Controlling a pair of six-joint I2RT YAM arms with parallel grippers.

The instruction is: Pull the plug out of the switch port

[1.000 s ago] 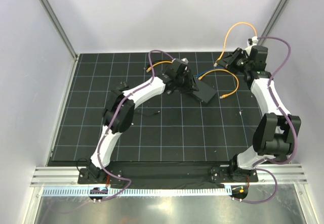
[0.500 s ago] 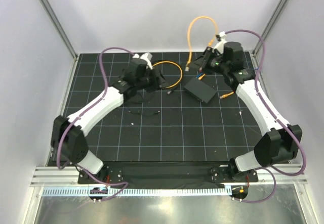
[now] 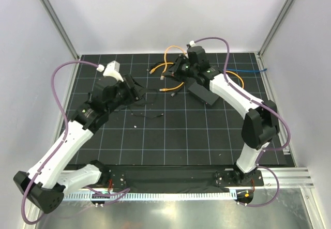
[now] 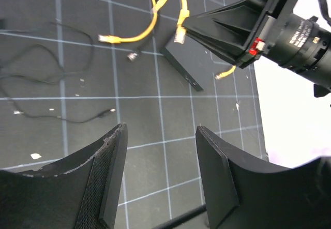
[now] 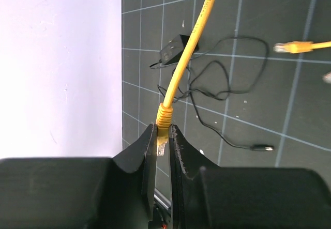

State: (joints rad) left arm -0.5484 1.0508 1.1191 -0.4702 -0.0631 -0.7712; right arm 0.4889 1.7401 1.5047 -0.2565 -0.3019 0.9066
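Note:
The switch box (image 3: 205,93) is a flat matte-black rectangle lying on the mat right of centre; it also shows in the left wrist view (image 4: 182,66). My right gripper (image 3: 175,70) is shut on the yellow plug (image 5: 164,119) of an orange cable (image 5: 189,53) and holds it above the mat, left of the box and apart from it. The left wrist view shows this plug (image 4: 180,33) clear of the box's corner. My left gripper (image 3: 135,90) is open and empty over the mat left of centre, its fingers (image 4: 111,162) wide apart.
A small black lump (image 5: 173,49) with thin black wire (image 3: 147,114) lies on the mat between the arms. Loose orange cable loops (image 3: 170,84) and other plug ends (image 4: 106,37) lie behind the centre. A blue cable (image 3: 256,72) runs at the far right. White walls enclose the mat.
My right gripper has swung left with the orange cable's plug, from beyond the box to left of it. My left arm has drawn back from the box toward the left.

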